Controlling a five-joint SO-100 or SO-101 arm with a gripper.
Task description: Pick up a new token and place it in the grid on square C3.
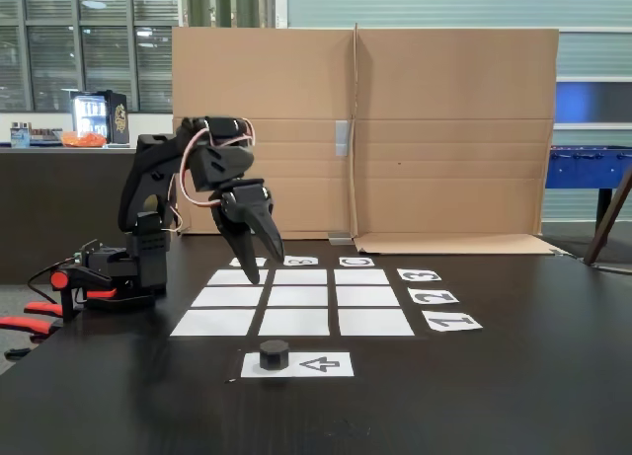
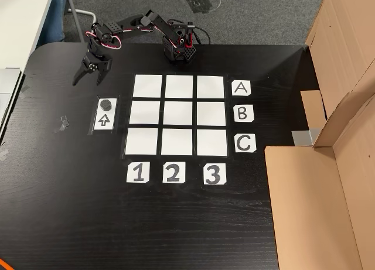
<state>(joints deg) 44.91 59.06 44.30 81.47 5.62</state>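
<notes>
The black token (image 1: 274, 354) (image 2: 105, 103) sits on the end of a small white sheet with an arrow (image 1: 321, 364), beside the grid (image 2: 178, 87). The grid's nine white squares are bare. Square C3 (image 2: 211, 142) (image 1: 360, 276) is the corner where the "C" card (image 2: 245, 143) and the "3" card (image 2: 214, 174) meet. My gripper (image 1: 267, 266) (image 2: 87, 81) hangs open above the table with nothing between its fingers. In a fixed view from above it is up and left of the token, outside the grid's edge.
The arm's base (image 2: 179, 47) stands at the table's far edge, with red clamps (image 1: 39, 307) beside it. A tall cardboard wall (image 1: 444, 129) stands behind the grid, and more cardboard (image 2: 328, 182) lies on the right of the table.
</notes>
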